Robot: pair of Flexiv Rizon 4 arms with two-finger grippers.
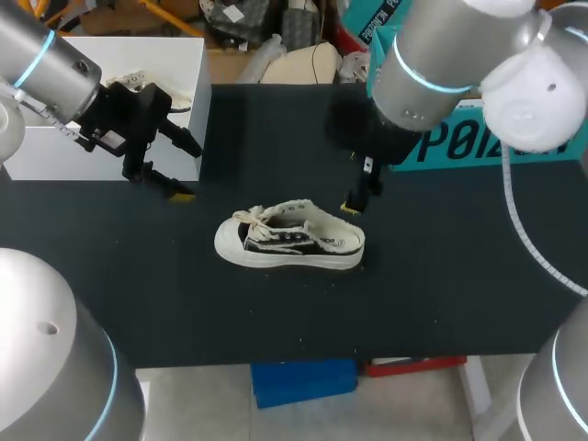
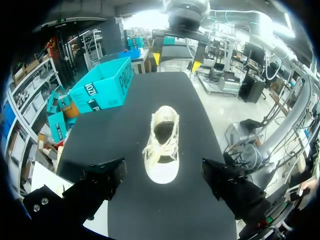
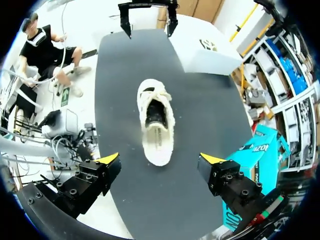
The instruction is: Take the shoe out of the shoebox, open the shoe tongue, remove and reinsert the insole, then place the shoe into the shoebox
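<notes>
1. The shoe is standing upright on its sole near the middle of the black worktop, outside the shoebox. Its toe is pointing toward the left arm's side and its heel toward the right arm's side. It is white with a dark side panel, and its laces are lying loose over the tongue.
2. The shoebox is white and is sitting at the left rear corner of the worktop, well apart from the shoe. The left arm's wrist is hanging in front of its open top.
3. The left claw is hanging just beside the shoebox's front corner, with its fingers apart and gripping nothing. In the left wrist view the shoe is lying ahead of this claw, toe nearest.
4. The right claw is hovering just behind the heel, with its fingers apart and touching nothing. In the right wrist view the shoe is stretching away from this claw, heel nearest.
5. A teal box is sitting at the right rear of the worktop, behind the right arm.
</notes>
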